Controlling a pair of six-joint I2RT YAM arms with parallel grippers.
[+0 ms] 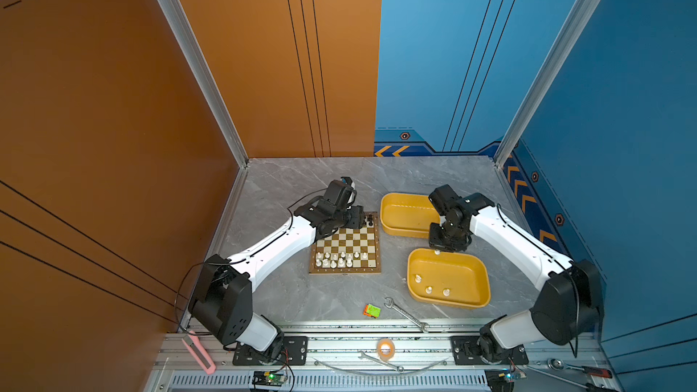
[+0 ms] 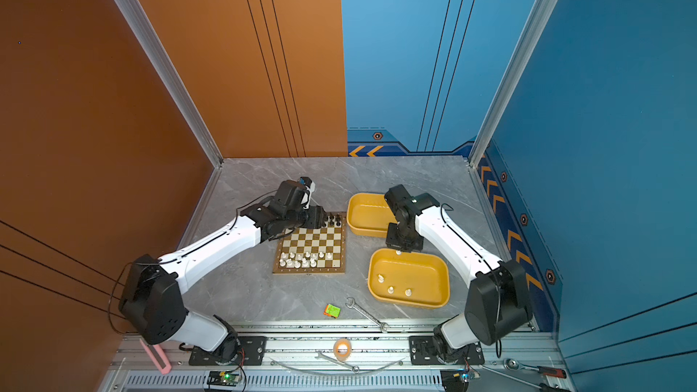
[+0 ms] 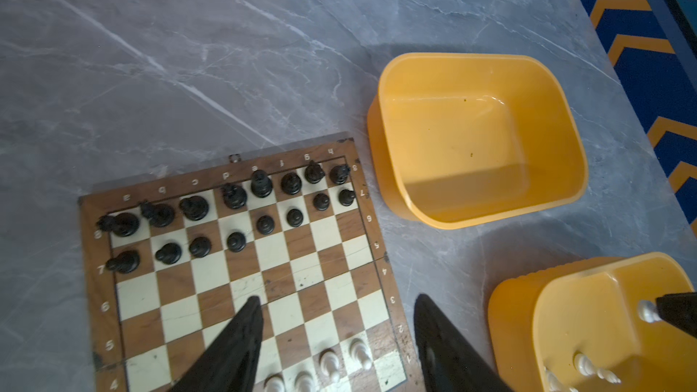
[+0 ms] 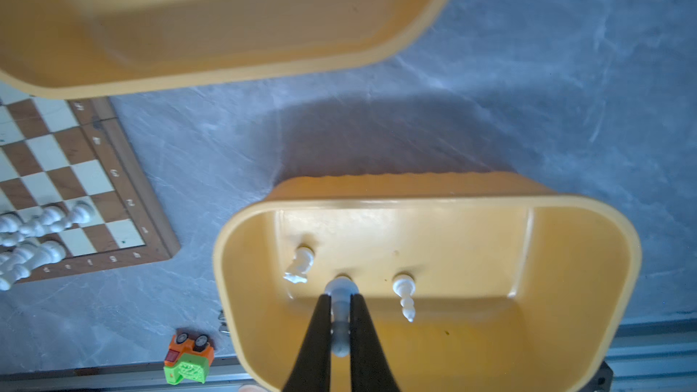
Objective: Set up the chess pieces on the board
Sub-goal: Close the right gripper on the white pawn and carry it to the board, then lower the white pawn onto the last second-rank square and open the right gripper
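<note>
The board (image 1: 350,241) lies mid-table. Black chess pieces (image 3: 234,197) fill its two far rows, and several white ones (image 1: 341,258) stand in its near rows. My left gripper (image 3: 338,299) hangs open over the board's right side with nothing between its fingers. My right gripper (image 4: 339,297) is shut on a white chess piece (image 4: 339,318), held above the far end of the near yellow tray (image 1: 471,277). That held piece shows in both top views (image 2: 398,252). Three white pieces (image 1: 428,289) stand on the tray floor.
A second yellow tray (image 1: 403,213), with nothing in it, sits right of the board's far end. A wrench (image 1: 405,312) and a small green and orange toy (image 1: 372,310) lie near the front edge. A tape roll (image 1: 384,348) rests on the front rail.
</note>
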